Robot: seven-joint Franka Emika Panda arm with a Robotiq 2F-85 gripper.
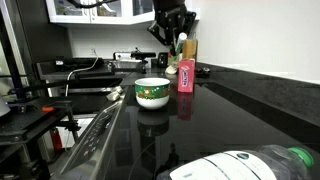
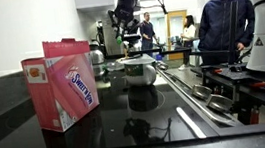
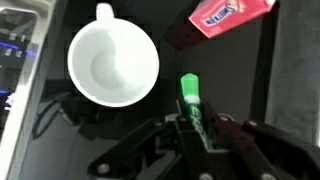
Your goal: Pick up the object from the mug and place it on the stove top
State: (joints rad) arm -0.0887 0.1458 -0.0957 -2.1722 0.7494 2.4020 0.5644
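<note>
In the wrist view my gripper (image 3: 196, 128) is shut on the object (image 3: 189, 96), a thin stick whose green end points up out of the jaws. The mug (image 3: 112, 60) lies below and to the left, white inside and empty. In an exterior view the gripper (image 1: 172, 27) hangs high above the stove top (image 1: 235, 110), up and to the right of the white mug with its green band (image 1: 152, 93). In the other exterior view the gripper (image 2: 126, 19) is far back, above the glossy black surface (image 2: 128, 120).
A tall pink carton (image 1: 185, 75) stands just beside the mug; it is near the camera in an exterior view (image 2: 65, 84) and at the top of the wrist view (image 3: 228, 14). A white-and-green bottle (image 1: 250, 165) lies at the front. People stand behind (image 2: 225, 18).
</note>
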